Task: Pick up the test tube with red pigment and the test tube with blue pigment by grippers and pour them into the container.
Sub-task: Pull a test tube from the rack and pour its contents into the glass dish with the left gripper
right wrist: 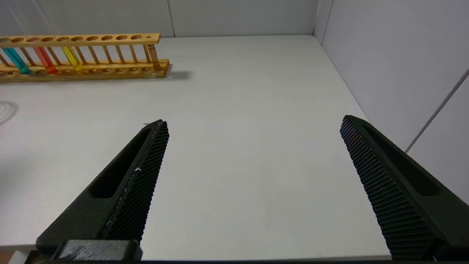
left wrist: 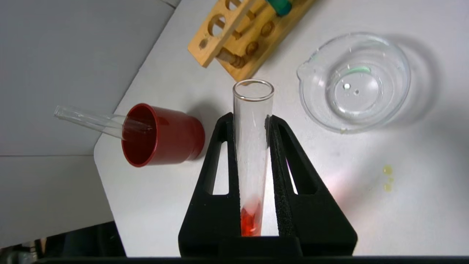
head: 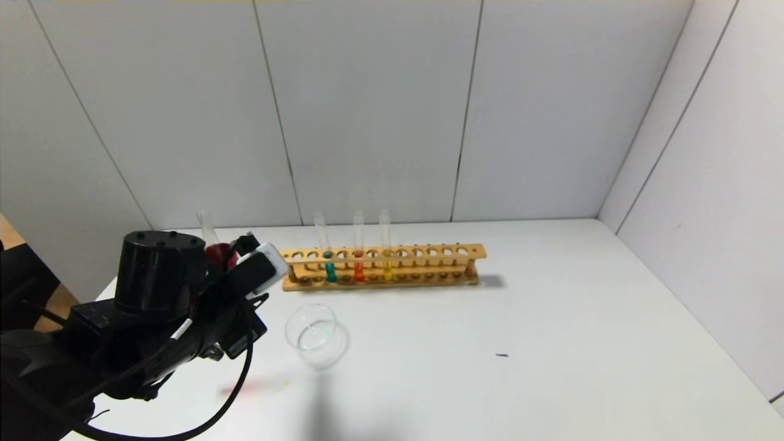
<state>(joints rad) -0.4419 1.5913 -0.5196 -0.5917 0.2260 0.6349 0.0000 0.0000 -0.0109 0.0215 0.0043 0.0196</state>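
Left wrist view shows the black left gripper (left wrist: 253,121) low in the middle of the frame; its two fingers (left wrist: 282,176) pinch a slim clear glass test tube with a little red liquid at its round bottom (left wrist: 253,146); the tube's open mouth points away toward the upper middle of the frame; the red liquid sits low in the frame, between the fingers. At the upper right of that frame sits the small round clear glass dish (left wrist: 399,73) on the white table (left wrist: 366,212); the dish is near the tube's mouth but apart from it. At the left middle stands a dark red round cup (left wrist: 176,135) with a clear glass tube (left wrist: 88,119) leaning in it. At the top is the end of the long wooden rack with round holes (left wrist: 220,33).

In the head view the left gripper (head: 260,266) is at the lower left, near the dish (head: 313,335); the rack (head: 429,252) lies across the middle; the slim glass tube with teal-blue liquid (head: 329,269) stands in it near its left end, beside a tube with orange-red liquid (head: 359,269) and a tube with yellow liquid (head: 386,266).

In the right wrist view the black right gripper (right wrist: 253,132) hangs over bare table at the bottom of the frame; its fingers (right wrist: 143,176) are spread wide with nothing between them.
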